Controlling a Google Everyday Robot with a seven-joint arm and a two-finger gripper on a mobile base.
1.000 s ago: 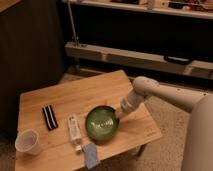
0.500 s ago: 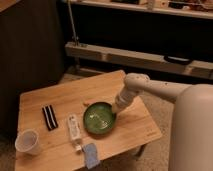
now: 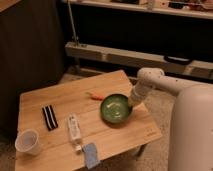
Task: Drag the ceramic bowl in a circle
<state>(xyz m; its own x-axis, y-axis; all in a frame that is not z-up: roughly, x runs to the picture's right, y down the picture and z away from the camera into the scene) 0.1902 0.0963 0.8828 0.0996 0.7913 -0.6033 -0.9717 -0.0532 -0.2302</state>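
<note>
Looking down on a light wooden table (image 3: 60, 97) from above and to one side, with pale flooring around it and a long pale rail (image 3: 115, 56) behind. At the far left, by the near corner, a translucent white cup (image 3: 28, 142) stands upright. Just to its right and farther back lies a flat black strip with pale stripes (image 3: 49, 117). Next comes a white tube (image 3: 74, 126) lying on its side, and near its lower end a small blue pad (image 3: 91, 154) rests at the table's front edge. Farther right and toward the back, a small orange object (image 3: 96, 95) lies on the wood, just beside the dish. The ceramic bowl (image 3: 116, 109), round, shallow and dark green with pale marks in its middle, sits upright on the right half of the table, close to the right edge. My pincer, the gripper (image 3: 131, 103), reaches down to the bowl's right rim and is pinched narrow upon it. My white arm (image 3: 150, 82) bends up and away to the right, joining my pale body (image 3: 192, 130) at the picture's right edge.
</note>
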